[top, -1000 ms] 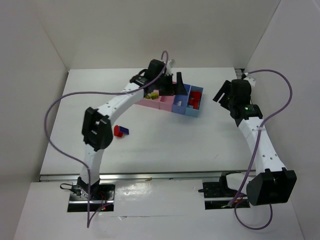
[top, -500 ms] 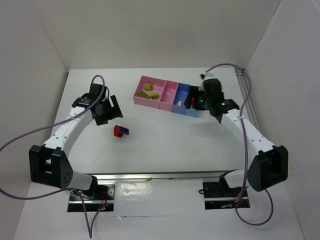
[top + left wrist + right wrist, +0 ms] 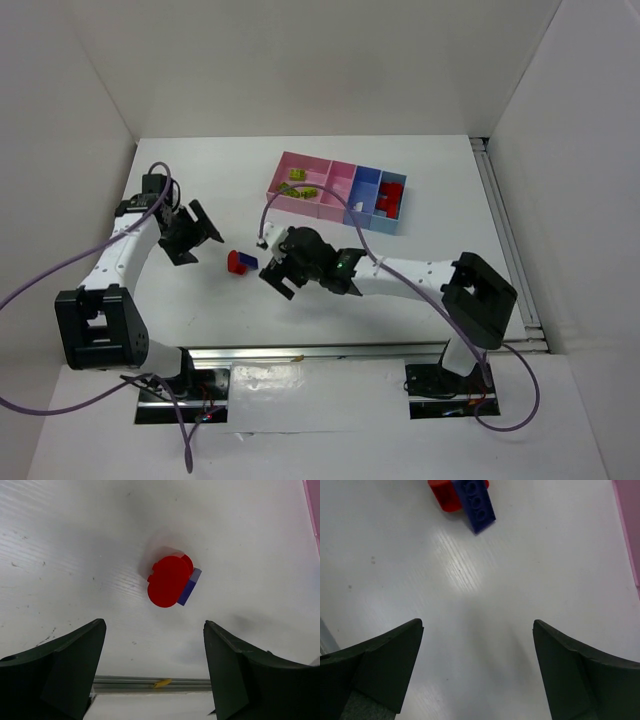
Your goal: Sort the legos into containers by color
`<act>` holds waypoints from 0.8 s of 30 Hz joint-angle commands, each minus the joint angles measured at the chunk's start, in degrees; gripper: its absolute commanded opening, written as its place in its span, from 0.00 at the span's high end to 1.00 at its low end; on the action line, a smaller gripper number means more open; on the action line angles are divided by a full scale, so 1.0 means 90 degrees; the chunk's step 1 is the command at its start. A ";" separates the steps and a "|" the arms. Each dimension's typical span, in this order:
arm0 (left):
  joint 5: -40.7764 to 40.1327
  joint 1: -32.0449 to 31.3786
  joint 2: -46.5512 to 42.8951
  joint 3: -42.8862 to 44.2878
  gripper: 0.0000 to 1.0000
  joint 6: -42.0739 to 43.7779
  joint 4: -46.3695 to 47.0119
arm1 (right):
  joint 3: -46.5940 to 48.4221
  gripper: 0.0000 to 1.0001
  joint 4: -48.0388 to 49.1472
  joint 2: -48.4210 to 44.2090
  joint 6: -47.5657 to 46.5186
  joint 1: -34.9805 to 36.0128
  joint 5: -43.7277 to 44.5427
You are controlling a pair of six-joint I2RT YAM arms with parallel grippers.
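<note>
L hand (image 3: 197,238) hanging open, empty, left of red brick (image 3: 238,263) w/ blue brick (image 3: 249,261) touching; R hand (image 3: 272,268) gaping, empty, just right.

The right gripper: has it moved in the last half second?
Yes. The right gripper has left the containers and swung left, toward the arm bases, ending beside the loose red lego and blue lego.
</note>
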 commanded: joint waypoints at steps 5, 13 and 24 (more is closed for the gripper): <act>0.0504 0.0202 -0.0024 -0.0120 0.10 0.0179 0.0004 | 0.0585 0.19 0.1712 0.0863 -0.0745 -0.0555 -0.1045; 0.0631 0.0261 -0.0093 -0.0247 0.10 0.0297 0.0121 | 0.1462 0.05 0.1823 0.2123 -0.1513 -0.0878 -0.2215; 0.0758 0.0437 -0.0093 -0.0305 0.10 0.0482 0.0238 | 0.2420 0.00 0.0895 0.3061 -0.2620 -0.1053 -0.3418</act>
